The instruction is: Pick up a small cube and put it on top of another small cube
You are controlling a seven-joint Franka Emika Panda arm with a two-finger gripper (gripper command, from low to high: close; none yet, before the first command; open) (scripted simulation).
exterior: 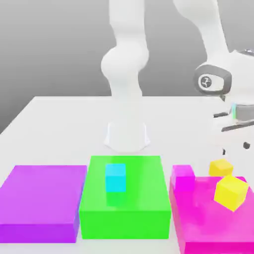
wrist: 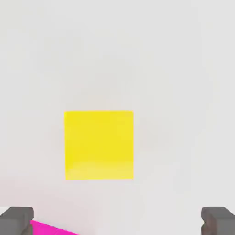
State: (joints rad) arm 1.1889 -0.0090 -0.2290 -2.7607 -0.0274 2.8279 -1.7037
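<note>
Cubes: two yellow (golden one (exterior: 221,167) on table), one cyan (exterior: 115,177), one magenta (exterior: 184,177); claw (wrist: 117,220) spread.

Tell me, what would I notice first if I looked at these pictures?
Probably the big white robot arm standing at the back of the table. Then the three bright flat blocks in front: purple, green with a small cyan cube on it, and pink with a lemon-yellow cube.
</note>
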